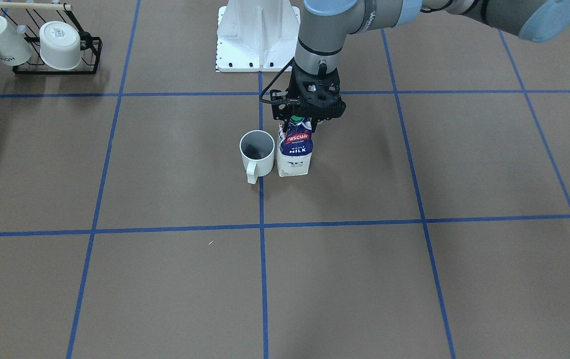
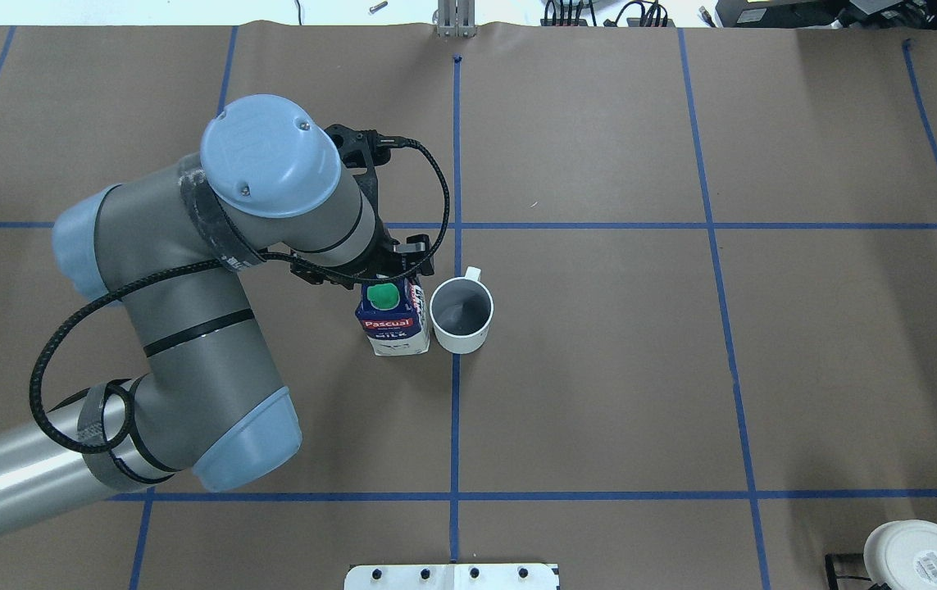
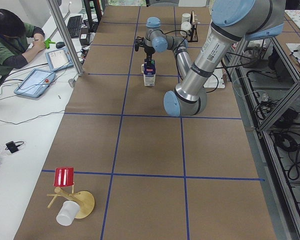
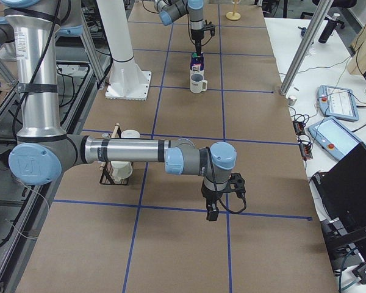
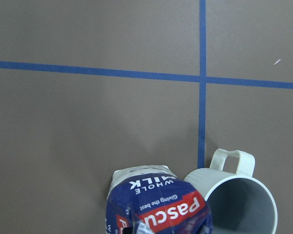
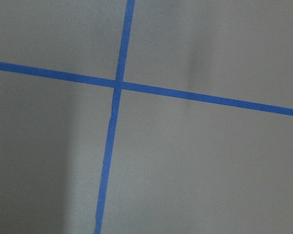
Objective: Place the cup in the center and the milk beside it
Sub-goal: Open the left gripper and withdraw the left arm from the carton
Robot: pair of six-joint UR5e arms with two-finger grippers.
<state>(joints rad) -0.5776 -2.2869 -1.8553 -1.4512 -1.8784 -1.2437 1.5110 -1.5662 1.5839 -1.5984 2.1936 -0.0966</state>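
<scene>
Exterior front-facing view shows my left claw astride the milk's top; overhead, the carton shows too. Gripping or not, I cannot tell. The navy-and-white carton stands upright at the center line, just beside the cup. Right claw: open and empty.

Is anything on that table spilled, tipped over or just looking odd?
Nothing stands out: the cup and the milk stand upright side by side at the middle tape line, and no spill shows on the brown surface.

Brown tbl; blue tape grid
</scene>
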